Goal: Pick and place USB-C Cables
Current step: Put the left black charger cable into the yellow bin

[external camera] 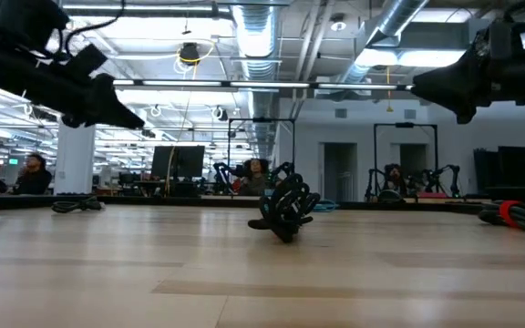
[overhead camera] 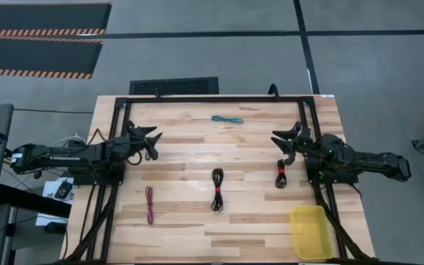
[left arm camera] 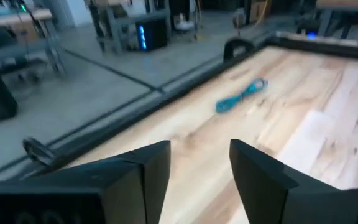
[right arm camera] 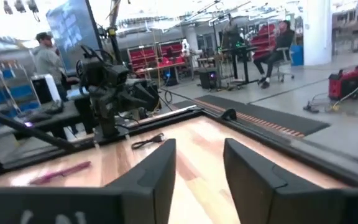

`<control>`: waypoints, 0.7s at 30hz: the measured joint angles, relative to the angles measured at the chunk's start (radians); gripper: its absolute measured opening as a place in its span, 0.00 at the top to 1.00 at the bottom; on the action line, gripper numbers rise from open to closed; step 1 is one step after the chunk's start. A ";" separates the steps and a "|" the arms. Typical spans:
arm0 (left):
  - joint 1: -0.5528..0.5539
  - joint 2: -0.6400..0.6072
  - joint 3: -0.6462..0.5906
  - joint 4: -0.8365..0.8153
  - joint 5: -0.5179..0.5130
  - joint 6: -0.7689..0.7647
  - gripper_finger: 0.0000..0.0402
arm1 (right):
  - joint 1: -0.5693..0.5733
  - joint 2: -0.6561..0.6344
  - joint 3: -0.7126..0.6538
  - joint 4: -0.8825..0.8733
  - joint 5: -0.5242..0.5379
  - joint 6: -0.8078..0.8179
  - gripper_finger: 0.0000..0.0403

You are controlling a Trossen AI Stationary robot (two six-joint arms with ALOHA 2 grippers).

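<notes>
Five short cable bundles lie flat on the wooden table. The teal-blue one [overhead camera: 227, 119] [left arm camera: 241, 95] is near the far edge. A black one with a red band [overhead camera: 217, 189] [external camera: 285, 211] lies mid-table, and another [overhead camera: 280, 175] [external camera: 518, 214] lies to its right. The dark red one [overhead camera: 149, 204] [right arm camera: 61, 172] lies near the left. My left gripper [overhead camera: 152, 140] [left arm camera: 199, 168] hovers open above the table's left part, pointing toward the teal cable. My right gripper [overhead camera: 282, 140] [right arm camera: 199, 168] hovers open just beyond the right black cable.
A yellow bin [overhead camera: 310, 232] stands at the near right corner. A black frame [overhead camera: 212, 98] borders the table along its far edge and sides. Bare wood lies between the cables. People sit at desks in the room beyond the table.
</notes>
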 joint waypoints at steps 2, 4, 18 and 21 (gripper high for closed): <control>-0.001 0.060 0.029 -0.007 0.002 -0.041 0.59 | 0.000 0.000 0.000 -0.025 0.000 0.064 0.57; -0.001 0.116 0.066 -0.030 -0.005 -0.086 0.59 | 0.000 0.000 0.000 -0.062 0.001 0.114 0.56; 0.002 0.418 0.352 -0.418 -0.026 -0.222 0.59 | 0.003 0.000 0.002 -0.147 0.210 0.228 0.64; 0.014 0.457 0.451 -0.677 0.013 -0.371 0.59 | 0.003 0.000 0.002 -0.148 0.211 0.254 0.66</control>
